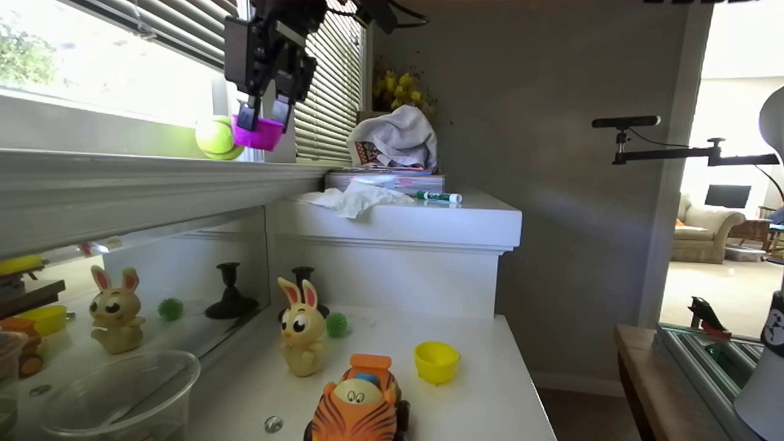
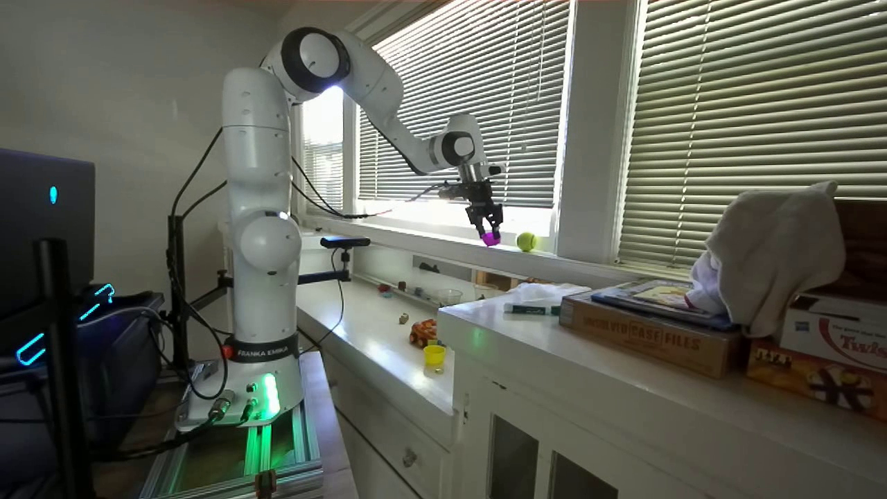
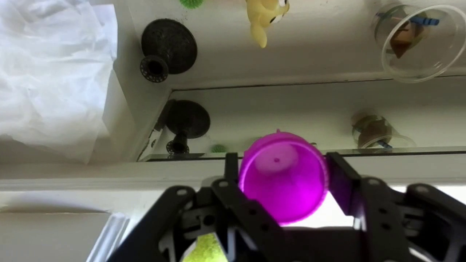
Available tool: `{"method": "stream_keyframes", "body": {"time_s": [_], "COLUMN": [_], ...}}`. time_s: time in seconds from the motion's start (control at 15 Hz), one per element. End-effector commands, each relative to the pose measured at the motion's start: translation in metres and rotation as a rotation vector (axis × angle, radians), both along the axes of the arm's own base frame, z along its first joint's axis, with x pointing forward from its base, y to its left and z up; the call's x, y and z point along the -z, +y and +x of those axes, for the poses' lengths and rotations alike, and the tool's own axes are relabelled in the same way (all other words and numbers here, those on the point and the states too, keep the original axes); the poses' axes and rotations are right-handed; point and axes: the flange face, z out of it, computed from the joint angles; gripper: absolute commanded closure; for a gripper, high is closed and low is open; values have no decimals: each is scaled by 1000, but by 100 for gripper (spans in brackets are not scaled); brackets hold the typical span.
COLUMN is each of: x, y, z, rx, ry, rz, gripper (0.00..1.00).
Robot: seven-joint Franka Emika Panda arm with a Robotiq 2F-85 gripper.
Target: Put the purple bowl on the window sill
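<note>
My arm point(image 2: 380, 90) rises from its base, bends over high up and slopes down toward the window sill point(image 1: 110, 184), and at its end my gripper point(image 1: 264, 115) points downward just above that sill. My jaws are closed on the purple bowl point(image 3: 284, 182), a finger point(image 3: 340, 178) pressed to each side of its outer wall; the bowl sits slightly tilted, its base a little higher than the sill's edge. From the wrist I look into its mouth and see a small dot in the floor. Well below the sill, a clear plastic cup point(image 1: 177, 398) holds a blue stick point(image 3: 424, 20) and something brown point(image 3: 404, 38); a small yellow bowl point(image 1: 436, 362) stands farther out from the sill, near an orange tiger-striped toy car point(image 1: 355, 398). These are on the white countertop point(image 1: 478, 392) beneath the sill, with a cream toy bunny point(image 1: 303, 337), a spiky green ball point(image 1: 336, 324) and a black candlestick point(image 3: 169, 47). A mirror point(image 1: 184, 275) under the sill doubles several of them. A tennis ball point(image 1: 215, 139) rests on the sill, near what I hold. Adjoining the sill, a raised white block point(image 1: 392, 269) carries crumpled white paper point(image 1: 361, 197), a green marker point(image 1: 438, 197) and a box point(image 2: 651, 333) lettered CASE FILES. Slatted blinds point(image 2: 513, 104) hang above the sill, bright daylight under their lower edge, and a grey wall point(image 1: 551, 153) rises beyond the sill's end.
</note>
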Motion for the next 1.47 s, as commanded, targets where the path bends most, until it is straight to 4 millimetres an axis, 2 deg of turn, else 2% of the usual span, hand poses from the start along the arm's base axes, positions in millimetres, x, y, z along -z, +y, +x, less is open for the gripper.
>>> {"method": "stream_keyframes", "body": {"time_s": [0.0,0.47,0.8,1.33,1.4], "x": [-4,6,14,14,14], "y": [21,40,42,42,42], "z": [19,40,49,55,56], "rx": [-69,-140,-156,-178,-177], "ry": [-2,-10,-25,-70,-72], "rz": [5,-5,-8,-1,0], "gripper": [64,64,64,64,45]}}
